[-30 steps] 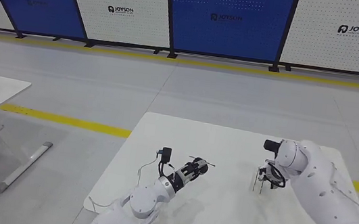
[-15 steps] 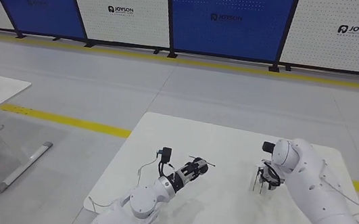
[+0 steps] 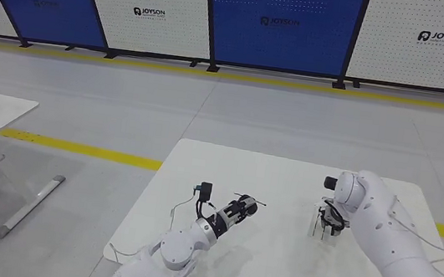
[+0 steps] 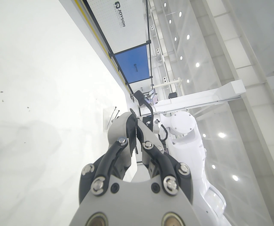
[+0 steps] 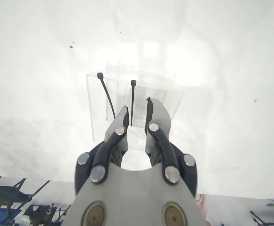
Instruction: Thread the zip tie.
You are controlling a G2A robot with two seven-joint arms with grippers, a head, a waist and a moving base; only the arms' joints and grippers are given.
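A clear plastic stand [image 5: 97,119] on the white table [image 3: 273,263] holds two black zip ties upright. One zip tie [image 5: 132,100] rises between the fingers of my right gripper [image 5: 138,106], which is open around it without touching. The other zip tie [image 5: 106,94] leans just outside one finger. In the top view the right gripper [image 3: 330,224] hangs over the stand [image 3: 314,224] at the table's right. My left gripper [image 3: 247,205] is near the table's middle, shut on a third zip tie [image 3: 259,202], whose thin strap pokes out sideways. In the left wrist view that gripper [image 4: 133,116] shows pressed fingers.
The table's front left edge [image 3: 120,243] is close behind the left arm. Small dark specks [image 5: 71,46] dot the surface. Blue and white partition panels [image 3: 283,24] stand across the floor beyond the table. Bare tabletop lies between the two grippers.
The right arm has swung slightly inward and its gripper has settled a little lower over the stand. The left arm and its zip tie have not moved.
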